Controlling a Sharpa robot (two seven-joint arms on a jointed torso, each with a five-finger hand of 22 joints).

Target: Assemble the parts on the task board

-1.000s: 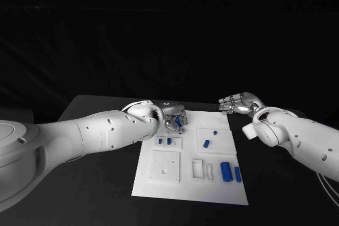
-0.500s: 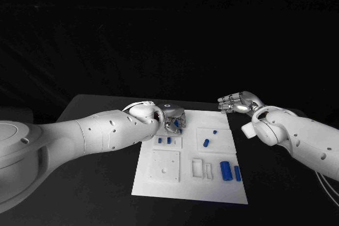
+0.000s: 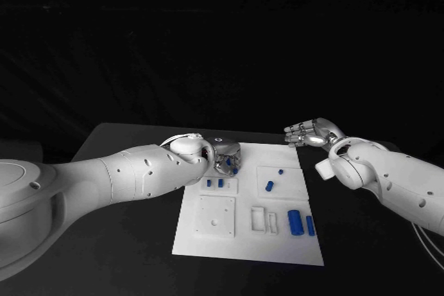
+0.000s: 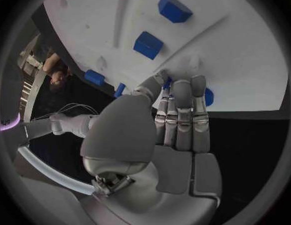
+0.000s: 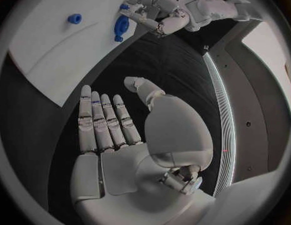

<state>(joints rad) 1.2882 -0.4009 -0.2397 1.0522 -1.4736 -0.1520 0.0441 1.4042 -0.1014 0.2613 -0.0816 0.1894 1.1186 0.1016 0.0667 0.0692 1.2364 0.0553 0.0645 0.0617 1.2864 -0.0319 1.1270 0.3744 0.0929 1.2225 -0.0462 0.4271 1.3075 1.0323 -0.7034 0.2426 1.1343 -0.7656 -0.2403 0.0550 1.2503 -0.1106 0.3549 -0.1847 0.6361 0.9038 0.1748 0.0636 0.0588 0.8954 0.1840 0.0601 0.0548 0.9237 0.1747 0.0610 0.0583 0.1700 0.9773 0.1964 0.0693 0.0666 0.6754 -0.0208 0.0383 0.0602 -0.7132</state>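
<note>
Left hand (image 3: 225, 156): over the task board's far left corner, fingers (image 4: 182, 116) bunched together and pressed down on the board beside a small blue part (image 4: 207, 97); whether that part is gripped, cannot tell.
Right hand (image 3: 311, 135): raised beyond the task board's far right corner, above the dark tabletop (image 3: 129, 142), fingers (image 5: 105, 119) straight and side by side, thumb apart, holding nothing.
Task board (image 3: 231, 244): white plate flat in the middle of the tabletop, under the left hand at its far edge.
Blue parts: two small pieces (image 3: 215, 183) just nearer than the left hand; two pieces (image 3: 270, 186) mid-board toward the right; two long cylinders (image 3: 301, 223) side by side at the board's near right.
</note>
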